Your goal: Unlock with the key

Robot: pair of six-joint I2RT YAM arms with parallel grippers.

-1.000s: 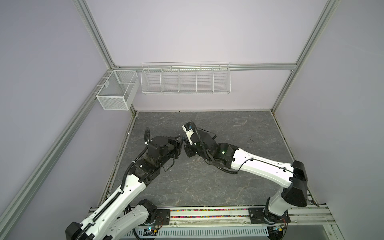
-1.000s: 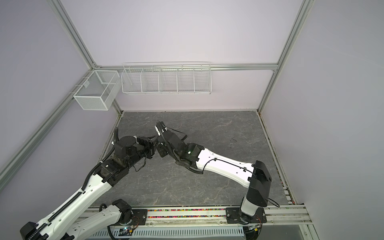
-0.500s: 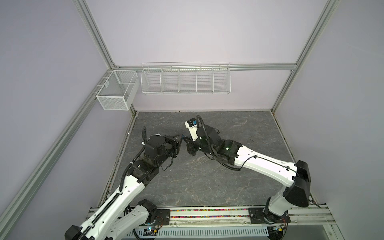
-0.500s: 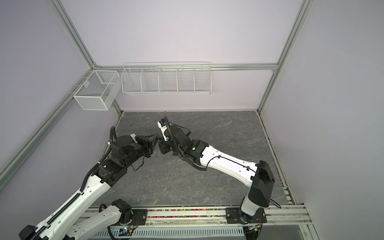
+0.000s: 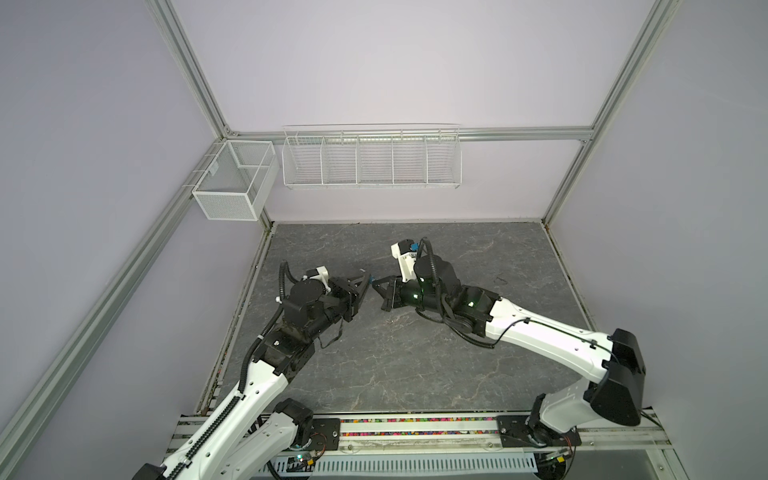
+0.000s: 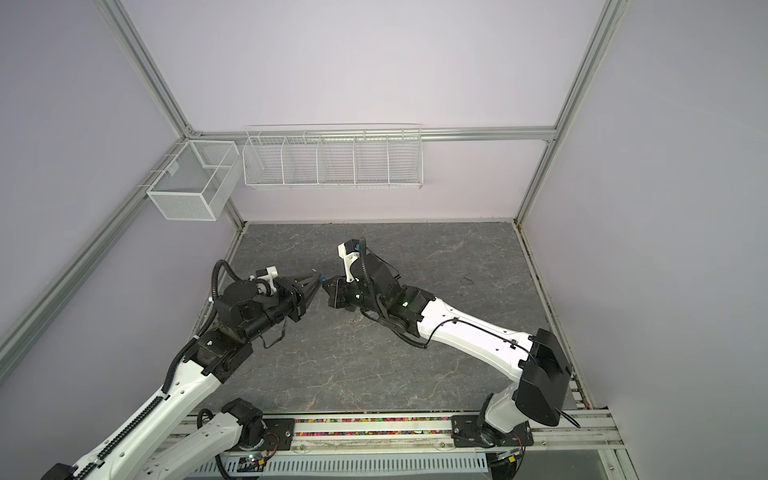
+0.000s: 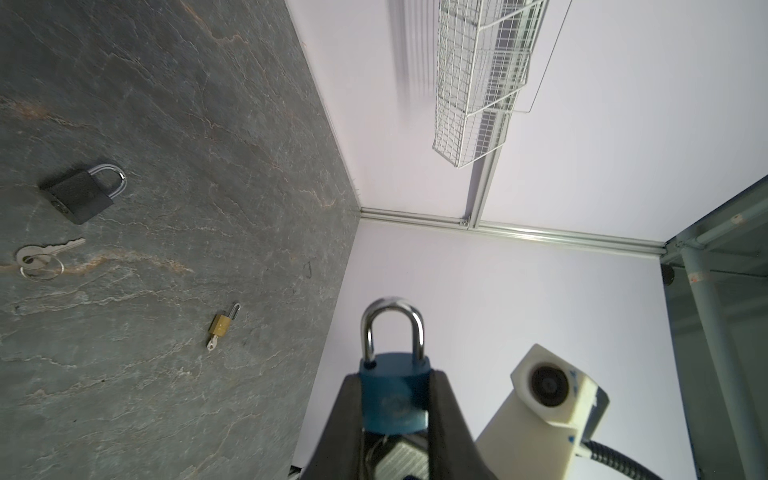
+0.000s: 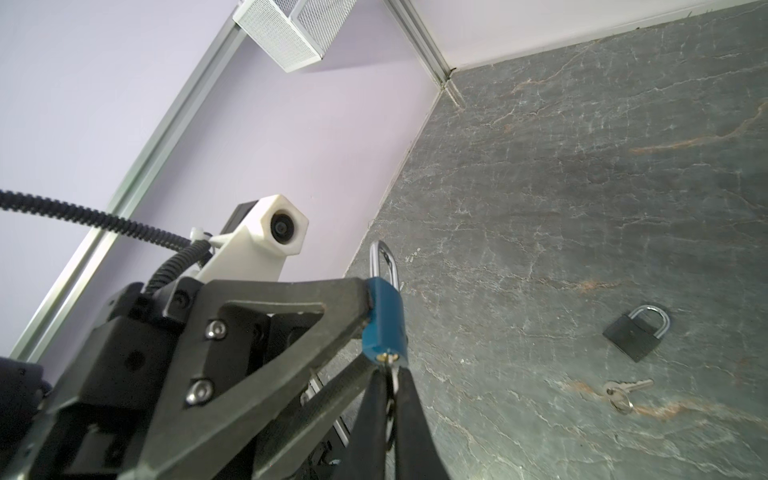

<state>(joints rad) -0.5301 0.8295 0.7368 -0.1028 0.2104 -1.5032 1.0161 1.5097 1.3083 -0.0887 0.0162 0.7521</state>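
The left hand [image 5: 364, 283] is closed on a blue padlock [image 7: 395, 374], one finger pressed against each narrow side of the body, and holds it off the table [image 5: 415, 353]. The steel shackle [image 7: 392, 328] points away from the hand's palm, and both of its legs are seated in the body, so the lock is not yet open.

The right hand [image 8: 390, 399] meets it tip to tip near the middle of the table in both top views. Its fingers are pressed together on a small silver key [image 8: 392, 374], whose split ring [image 8: 390, 409] hangs between them. The key's tip sits at the brass keyhole [image 8: 384, 356] on the underside of the blue padlock. I cannot tell how far it has gone in.

Three other things lie flat on the table, well apart from both hands. A black padlock [image 8: 636, 334] rests with its shackle closed. A loose silver key on a ring [image 8: 623, 392] lies just beside it. A small brass padlock [image 7: 222, 326] lies farther off with its own key [image 7: 212, 343] sticking out of its base.

A white wire rack [image 5: 372, 160] and a mesh basket [image 5: 232, 187] hang from the frame rails.
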